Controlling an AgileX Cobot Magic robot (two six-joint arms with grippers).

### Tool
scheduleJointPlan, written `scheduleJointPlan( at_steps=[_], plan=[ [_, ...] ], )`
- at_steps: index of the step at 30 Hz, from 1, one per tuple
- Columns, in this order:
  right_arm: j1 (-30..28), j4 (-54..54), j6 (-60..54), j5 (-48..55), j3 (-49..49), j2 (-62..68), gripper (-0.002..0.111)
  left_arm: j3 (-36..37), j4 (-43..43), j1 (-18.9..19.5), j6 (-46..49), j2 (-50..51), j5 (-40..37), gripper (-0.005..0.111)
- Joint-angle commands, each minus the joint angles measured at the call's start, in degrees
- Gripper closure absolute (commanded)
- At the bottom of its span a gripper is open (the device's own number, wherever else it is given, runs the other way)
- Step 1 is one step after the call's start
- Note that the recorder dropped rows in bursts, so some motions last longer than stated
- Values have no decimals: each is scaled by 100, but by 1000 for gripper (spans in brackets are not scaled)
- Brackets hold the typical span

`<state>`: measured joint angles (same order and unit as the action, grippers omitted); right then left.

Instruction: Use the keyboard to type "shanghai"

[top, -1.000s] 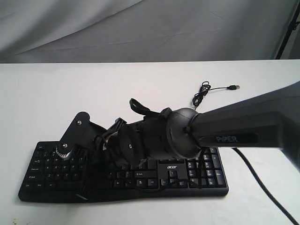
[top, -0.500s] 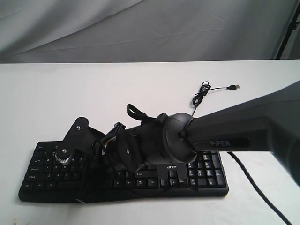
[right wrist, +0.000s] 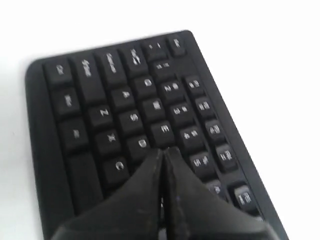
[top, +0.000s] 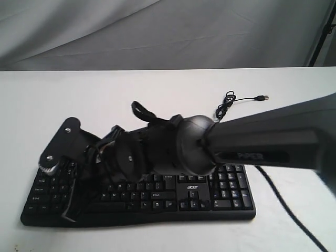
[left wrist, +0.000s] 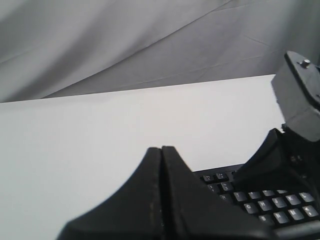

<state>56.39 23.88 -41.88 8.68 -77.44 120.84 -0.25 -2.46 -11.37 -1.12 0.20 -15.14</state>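
Observation:
The black keyboard (top: pixel 199 197) with white legends and an acer logo lies along the front of the white table. My right arm reaches across it to its left end. The right gripper (top: pixel 64 182) is shut with nothing between its fingers. In the right wrist view the right gripper's (right wrist: pixel 164 151) closed tips hang just over the keyboard's (right wrist: pixel 100 90) letter keys, near D and E; whether they touch a key I cannot tell. The left gripper (left wrist: pixel 161 149) is shut and empty, held off the keyboard's (left wrist: pixel 270 205) left end over bare table. It does not show in the exterior view.
The keyboard's thin USB cable (top: pixel 227 105) lies coiled behind it, its plug (top: pixel 261 98) loose on the table. A thicker black cable (top: pixel 289 210) runs off the front right. A grey cloth backdrop (top: pixel 157 31) hangs behind the white table (top: pixel 105 94).
The right arm has swung left along the keyboard, carrying its shut gripper from the left-middle keys to the keys at the left end.

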Motion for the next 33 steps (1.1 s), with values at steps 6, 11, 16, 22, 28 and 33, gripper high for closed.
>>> scheduleJointPlan(
  at_steps=[6,11,16,22,28,33],
  plan=[
    [241,5,18,1009,-1820,1122,108,25,-4,-23,-16,-20,27,107],
    [241,-90,18,1031,-1994,1284,108,25,-4,-23,-16,-20,27,107],
    [205,-142,5,952,-1994,1284,108,25,-4,-23,-16,-20,27,107],
    [193,-194,-5,787,-1994,1284,108,25,-4,-23,-16,-20,27,107],
    [145,-208,-5,765,-1994,1409,108,25,-4,-23,-16,-20,27,107],
    [145,-208,-18,782,-1994,1438,108,25,-4,-23,-16,-20,27,107]
  ],
)
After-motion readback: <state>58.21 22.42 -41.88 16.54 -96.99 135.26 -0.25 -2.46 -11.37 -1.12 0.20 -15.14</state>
